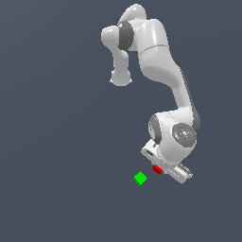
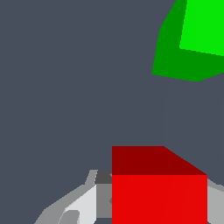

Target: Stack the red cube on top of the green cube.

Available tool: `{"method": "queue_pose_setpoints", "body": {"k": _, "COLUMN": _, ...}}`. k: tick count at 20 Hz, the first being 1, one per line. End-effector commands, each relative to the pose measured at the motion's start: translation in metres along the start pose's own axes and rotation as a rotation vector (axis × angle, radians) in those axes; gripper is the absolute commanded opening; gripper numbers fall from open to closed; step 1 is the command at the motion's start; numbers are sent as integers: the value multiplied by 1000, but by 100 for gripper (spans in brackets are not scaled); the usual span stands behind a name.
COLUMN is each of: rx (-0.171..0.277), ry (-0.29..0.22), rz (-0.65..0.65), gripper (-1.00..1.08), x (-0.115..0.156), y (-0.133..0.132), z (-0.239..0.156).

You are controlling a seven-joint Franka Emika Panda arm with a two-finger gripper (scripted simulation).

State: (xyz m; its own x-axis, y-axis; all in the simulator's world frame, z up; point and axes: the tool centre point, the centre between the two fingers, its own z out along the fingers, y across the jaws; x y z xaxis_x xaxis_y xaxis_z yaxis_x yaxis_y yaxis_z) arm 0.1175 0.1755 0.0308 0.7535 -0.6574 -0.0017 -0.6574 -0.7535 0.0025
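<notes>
The red cube (image 1: 158, 169) sits between my gripper's (image 1: 160, 171) fingers, right under the white hand. In the wrist view the red cube (image 2: 159, 192) fills the space between the two grey fingers (image 2: 85, 203), which press against its sides, so the gripper (image 2: 159, 210) is shut on it. The green cube (image 1: 140, 178) stands by itself on the dark floor, a short way toward the exterior view's left of the red cube and apart from it. It also shows in the wrist view (image 2: 192, 39), partly cut off by the frame edge.
The plain dark grey floor (image 1: 56, 189) lies all around the two cubes. The arm's white links (image 1: 156, 52) rise above and behind the gripper.
</notes>
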Motion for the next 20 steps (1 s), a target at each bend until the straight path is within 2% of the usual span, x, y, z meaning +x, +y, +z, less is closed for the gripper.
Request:
{"method": "queue_pose_setpoints", "body": {"k": 1, "rx": 2, "ry": 1, "rz": 0, "gripper": -100, "x": 0, "y": 0, "z": -13}}
{"method": "queue_pose_setpoints", "body": {"k": 11, "rx": 2, "ry": 1, "rz": 0, "gripper": -100, "x": 0, "y": 0, "z": -77}}
{"method": "queue_pose_setpoints", "body": {"k": 20, "rx": 3, "ry": 2, "rz": 0, "gripper": -100, "x": 1, "y": -1, "z": -89}}
